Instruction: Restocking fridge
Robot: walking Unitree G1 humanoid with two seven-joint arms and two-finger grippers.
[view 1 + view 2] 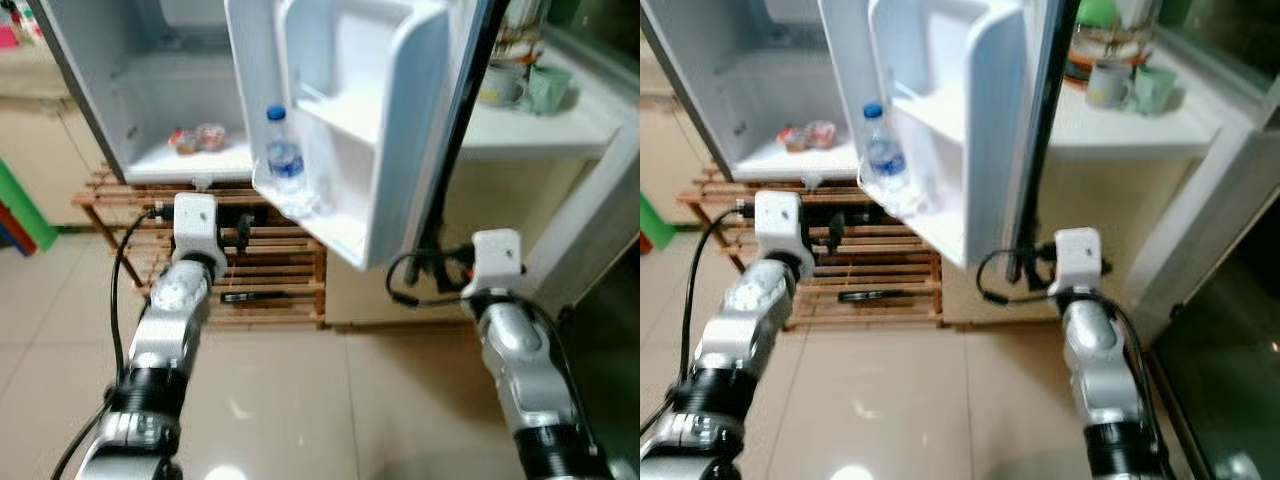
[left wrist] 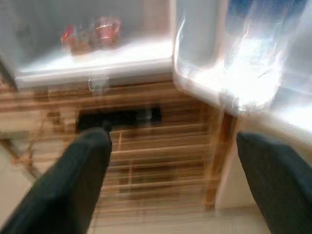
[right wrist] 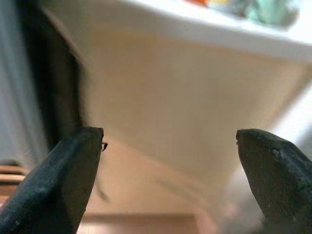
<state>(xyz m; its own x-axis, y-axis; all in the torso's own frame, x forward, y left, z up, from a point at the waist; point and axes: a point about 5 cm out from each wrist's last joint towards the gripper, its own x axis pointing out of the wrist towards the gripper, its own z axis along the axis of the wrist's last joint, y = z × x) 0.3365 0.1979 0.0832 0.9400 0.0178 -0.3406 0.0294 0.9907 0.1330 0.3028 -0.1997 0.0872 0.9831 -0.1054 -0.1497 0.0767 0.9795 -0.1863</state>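
Item 1, fridge point(image 1: 140, 90): standing open on a wooden slatted rack point(image 1: 270, 280), its lower shelf carrying 2 small red-and-clear packets point(image 1: 198, 137). Item 2, fridge door point(image 1: 370, 130): swung wide toward me, white bins moulded inside. Item 3, water bottle point(image 1: 284, 160): blue cap, upright in the lowest door bin, already stocked as far as I can judge. Item 4, left gripper point(image 2: 173, 180): held low in front of the rack, below the door bin, its 2 black fingers point(image 2: 73, 180) spread wide with nothing between them. Item 5, right gripper point(image 3: 170, 180): under the outer edge of the door, beside the white counter point(image 1: 540, 130), fingers likewise apart and empty. Item 6, counter stock: a mug point(image 1: 500, 85) and a green cup point(image 1: 548, 88), plus blurred items behind them that I cannot identify. My reading is that I am between placements, with both grippers free. To do the next one well, I would back both arms clear of the door's lower edge before turning, since the right wrist sits close beneath it. The left wrist view is smeared, so I would let the arm settle before judging any reach.
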